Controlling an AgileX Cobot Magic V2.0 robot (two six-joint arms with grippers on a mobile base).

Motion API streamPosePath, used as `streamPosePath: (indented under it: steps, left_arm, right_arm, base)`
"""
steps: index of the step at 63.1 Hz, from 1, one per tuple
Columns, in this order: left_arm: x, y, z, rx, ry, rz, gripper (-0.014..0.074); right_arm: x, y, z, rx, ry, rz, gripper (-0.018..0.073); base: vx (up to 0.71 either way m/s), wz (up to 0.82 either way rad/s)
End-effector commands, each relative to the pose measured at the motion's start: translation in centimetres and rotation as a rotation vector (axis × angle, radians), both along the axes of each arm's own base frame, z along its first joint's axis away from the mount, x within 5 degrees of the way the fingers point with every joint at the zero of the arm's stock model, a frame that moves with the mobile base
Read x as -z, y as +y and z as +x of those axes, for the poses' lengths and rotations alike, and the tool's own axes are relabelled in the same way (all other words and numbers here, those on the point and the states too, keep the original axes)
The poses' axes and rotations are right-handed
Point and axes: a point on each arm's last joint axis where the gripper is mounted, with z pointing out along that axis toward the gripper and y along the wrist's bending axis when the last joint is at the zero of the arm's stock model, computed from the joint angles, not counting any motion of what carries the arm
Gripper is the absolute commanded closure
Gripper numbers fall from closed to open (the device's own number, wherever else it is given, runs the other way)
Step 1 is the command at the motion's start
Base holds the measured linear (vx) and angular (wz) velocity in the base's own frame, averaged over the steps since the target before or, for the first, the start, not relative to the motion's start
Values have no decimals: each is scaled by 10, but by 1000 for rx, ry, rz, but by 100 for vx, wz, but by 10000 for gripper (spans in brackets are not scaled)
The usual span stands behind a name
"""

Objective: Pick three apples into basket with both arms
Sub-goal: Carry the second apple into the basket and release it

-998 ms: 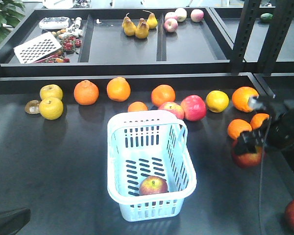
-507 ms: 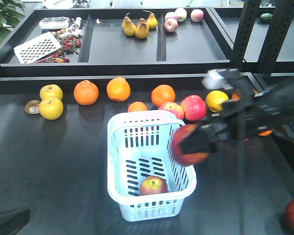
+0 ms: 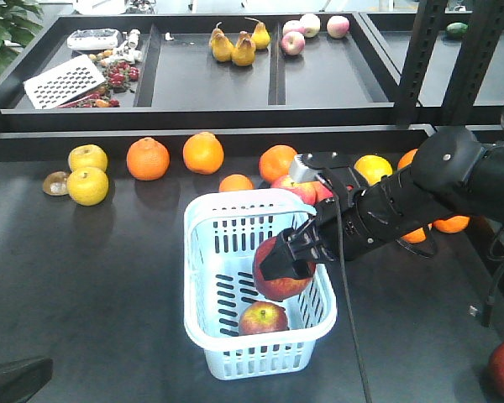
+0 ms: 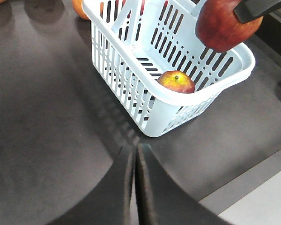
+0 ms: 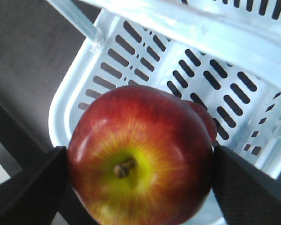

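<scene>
Between the right pincer's closed fingers sits an apple — below it, the basket; left pincer shut, empty.

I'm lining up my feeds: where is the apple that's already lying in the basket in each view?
Front view: apple in the basket lies on the floor at the near end, below the held apple in the right gripper.
Left wrist view: centre right, against the near wall.
Right wrist view: mostly hidden behind the held apple.
Shared landmark: the basket.
</scene>
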Motion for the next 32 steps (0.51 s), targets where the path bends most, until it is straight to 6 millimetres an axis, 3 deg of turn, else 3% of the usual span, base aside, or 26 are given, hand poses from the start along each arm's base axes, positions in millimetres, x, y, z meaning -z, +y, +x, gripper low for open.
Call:
streamPosePath:
  steps: [1,7,17,24,32]
  left_arm:
    - [-12,0,6,-39,-59,-51,603]
    - [-12,0,6,-39,-59,-51,603]
    - [-12,0,6,-39,-59,-51,603]
    - [-12,0,6,-39,-59,-51,603]
    - [-12,0,6,-39,-59,-51,603]
  right_arm:
    - [-24,1,2,44,-75,64,-129]
    - [-25,1,2,51,-74,65,-155]
    - [-25,1,1,47,-66,65,-98]
    - [-28,-1,-6,30,-23,41,30]
    - [-36,-15,-17,56,-7,-85,275]
  base:
    - [0,0]
    - [0,0]
    - [0,0]
    - [0,0]
    - [0,0]
